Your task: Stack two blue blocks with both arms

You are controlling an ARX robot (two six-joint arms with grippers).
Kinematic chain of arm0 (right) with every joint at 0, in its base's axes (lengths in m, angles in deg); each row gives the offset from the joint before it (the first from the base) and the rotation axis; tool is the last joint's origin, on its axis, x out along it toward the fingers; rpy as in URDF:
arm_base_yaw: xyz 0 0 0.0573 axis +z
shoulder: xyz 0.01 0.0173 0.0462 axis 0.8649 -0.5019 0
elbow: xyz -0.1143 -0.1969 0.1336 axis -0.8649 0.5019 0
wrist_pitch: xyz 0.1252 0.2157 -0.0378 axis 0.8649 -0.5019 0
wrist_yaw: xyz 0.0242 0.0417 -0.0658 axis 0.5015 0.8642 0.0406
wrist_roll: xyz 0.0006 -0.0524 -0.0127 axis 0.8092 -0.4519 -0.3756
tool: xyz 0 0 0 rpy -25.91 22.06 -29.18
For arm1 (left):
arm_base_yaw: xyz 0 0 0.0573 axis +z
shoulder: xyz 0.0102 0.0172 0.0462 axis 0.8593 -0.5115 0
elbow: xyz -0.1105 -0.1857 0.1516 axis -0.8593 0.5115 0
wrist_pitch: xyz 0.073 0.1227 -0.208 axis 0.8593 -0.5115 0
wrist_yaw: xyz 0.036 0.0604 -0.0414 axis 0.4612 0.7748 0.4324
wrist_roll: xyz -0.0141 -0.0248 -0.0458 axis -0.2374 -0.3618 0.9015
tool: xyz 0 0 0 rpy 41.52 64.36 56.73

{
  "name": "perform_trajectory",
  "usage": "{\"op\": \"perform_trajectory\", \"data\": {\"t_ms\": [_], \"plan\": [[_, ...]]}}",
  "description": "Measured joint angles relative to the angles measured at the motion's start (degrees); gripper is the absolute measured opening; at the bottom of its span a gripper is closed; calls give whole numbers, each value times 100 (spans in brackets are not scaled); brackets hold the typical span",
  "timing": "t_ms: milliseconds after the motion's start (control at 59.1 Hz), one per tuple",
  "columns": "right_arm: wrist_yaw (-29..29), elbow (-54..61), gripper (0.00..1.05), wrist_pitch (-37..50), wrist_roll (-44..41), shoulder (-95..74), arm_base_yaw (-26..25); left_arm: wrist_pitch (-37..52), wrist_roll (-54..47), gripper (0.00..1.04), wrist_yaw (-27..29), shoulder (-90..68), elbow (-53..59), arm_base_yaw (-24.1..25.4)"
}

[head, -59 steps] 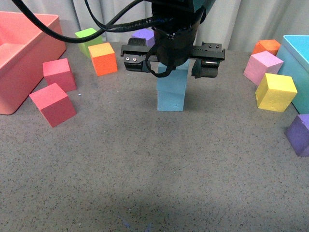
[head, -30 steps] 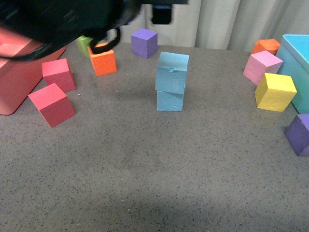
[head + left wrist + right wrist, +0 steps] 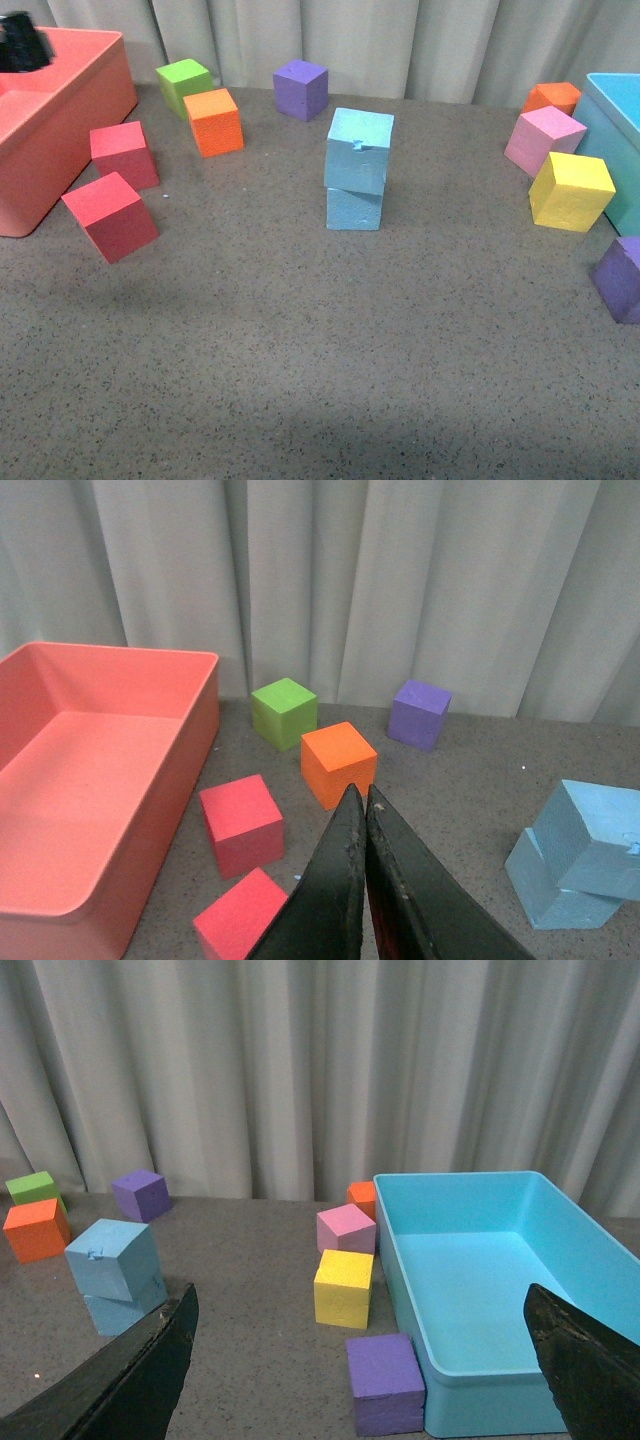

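Observation:
The two blue blocks stand stacked mid-table. The upper blue block (image 3: 358,150) has a small nick on its top front edge and sits slightly turned on the lower blue block (image 3: 353,208). Nothing holds them. The stack also shows in the left wrist view (image 3: 590,840) and in the right wrist view (image 3: 112,1257). My left gripper (image 3: 360,795) is shut and empty, well left of the stack and above the red and orange cubes. My right gripper (image 3: 360,1295) is open and empty, right of the stack near the turquoise bin. Only a black bit of arm (image 3: 22,45) shows in the front view.
A coral bin (image 3: 60,130) stands at the left, with two red cubes (image 3: 110,215), an orange cube (image 3: 214,121), a green cube (image 3: 184,82) and a purple cube (image 3: 300,88) nearby. At the right are a turquoise bin (image 3: 615,110) and pink (image 3: 543,138), yellow (image 3: 570,190), orange (image 3: 553,97) and purple (image 3: 620,278) cubes.
The gripper that was over the stack a second ago has lifted and pulled away to the left, out of the front view. The upper blue block stays on the lower one.

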Motion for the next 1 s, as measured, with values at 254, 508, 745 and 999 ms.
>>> {"op": "perform_trajectory", "data": {"t_ms": [254,508,745,999], "plan": [[0,0,95,0,0,0,0,-365,-15,4,-356,1132,809,437],[0,0,95,0,0,0,0,-1029,-17,4,-632,2273,1287,704],[-2,0,95,0,0,0,0,-1864,-22,4,-1147,3390,1565,1211],[0,0,95,0,0,0,0,-2828,-24,4,-1167,4546,1676,1248]]}}
